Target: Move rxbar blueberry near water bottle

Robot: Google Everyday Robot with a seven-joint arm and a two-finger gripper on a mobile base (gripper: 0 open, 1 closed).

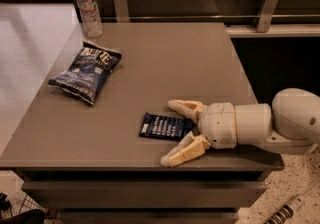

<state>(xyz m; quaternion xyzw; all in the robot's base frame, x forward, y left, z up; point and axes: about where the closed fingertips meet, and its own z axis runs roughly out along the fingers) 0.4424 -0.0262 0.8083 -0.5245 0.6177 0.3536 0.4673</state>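
The rxbar blueberry (163,126) lies flat on the grey table (165,63) near its front edge, a dark navy wrapper with white lettering. My gripper (170,132) reaches in from the right, open, with one finger (184,108) behind the bar's right end and the other (182,152) in front of it. The bar's right end sits between the fingers. The water bottle (88,6) stands upright at the table's far left corner, clear with a white cap and a white-and-red label.
A puffy blue chip bag (86,71) lies on the left side of the table between the bar and the bottle. A wooden wall with metal brackets (119,1) runs behind the table. The table's front edge is just below the gripper.
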